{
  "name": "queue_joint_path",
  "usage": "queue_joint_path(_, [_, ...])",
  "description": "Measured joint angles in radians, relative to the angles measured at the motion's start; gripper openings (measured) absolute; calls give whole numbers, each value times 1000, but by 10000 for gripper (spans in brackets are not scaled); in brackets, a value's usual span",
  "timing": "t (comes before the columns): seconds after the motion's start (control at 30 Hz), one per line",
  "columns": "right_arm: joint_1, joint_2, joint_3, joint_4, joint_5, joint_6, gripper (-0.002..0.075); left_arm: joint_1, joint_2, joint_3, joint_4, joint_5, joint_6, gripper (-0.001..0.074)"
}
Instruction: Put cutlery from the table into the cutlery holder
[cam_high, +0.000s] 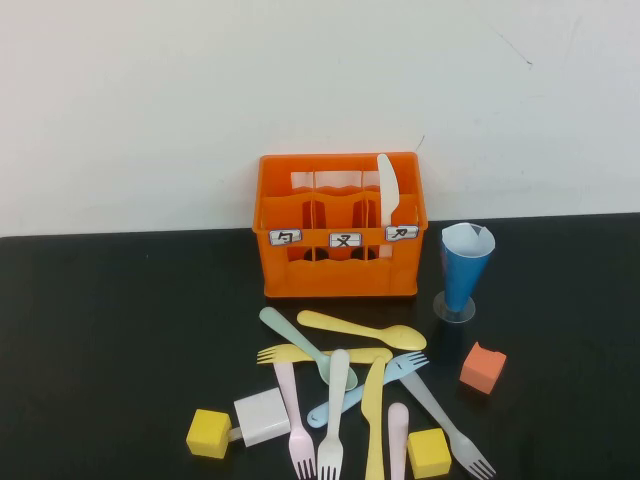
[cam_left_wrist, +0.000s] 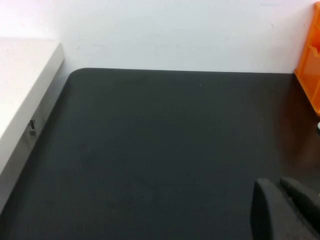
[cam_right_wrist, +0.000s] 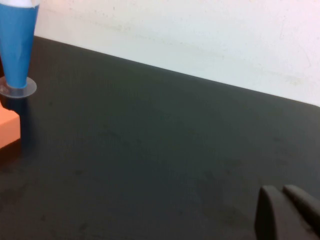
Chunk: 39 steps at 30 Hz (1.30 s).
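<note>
The orange cutlery holder (cam_high: 340, 272) stands at the back of the black table (cam_high: 100, 330), with a white knife (cam_high: 388, 185) upright in its right compartment. In front of it lies a loose pile of cutlery: a mint spoon (cam_high: 300, 340), a yellow spoon (cam_high: 360, 328), a white fork (cam_high: 335, 410), a pink fork (cam_high: 293, 410), a yellow knife (cam_high: 375, 410) and a grey fork (cam_high: 445, 420). Neither arm shows in the high view. My left gripper (cam_left_wrist: 277, 184) is shut and empty over bare table, left of the holder (cam_left_wrist: 311, 65). My right gripper (cam_right_wrist: 280, 190) is shut and empty, right of the pile.
A blue cone cup (cam_high: 465, 265) stands right of the holder, with an orange cube (cam_high: 483, 368) in front of it. Two yellow cubes (cam_high: 209, 433) (cam_high: 428, 452) and a white block (cam_high: 262, 417) lie among the cutlery. A white ledge (cam_left_wrist: 25, 95) borders the table's left edge.
</note>
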<state>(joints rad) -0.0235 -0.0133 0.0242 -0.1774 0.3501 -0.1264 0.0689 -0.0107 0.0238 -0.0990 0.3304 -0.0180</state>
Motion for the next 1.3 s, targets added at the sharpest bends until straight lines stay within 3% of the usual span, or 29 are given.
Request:
queue_joint_path(1.07, [0, 0, 0, 0, 0, 0, -4, 0, 0, 0, -66, -6, -18, -1])
queue_joint_path(1.23, [0, 0, 0, 0, 0, 0, -4, 0, 0, 6, -321, -43, -89, -1])
queue_joint_path(1.3, [0, 0, 0, 0, 0, 0, -4, 0, 0, 6, -594, -78, -174, -1])
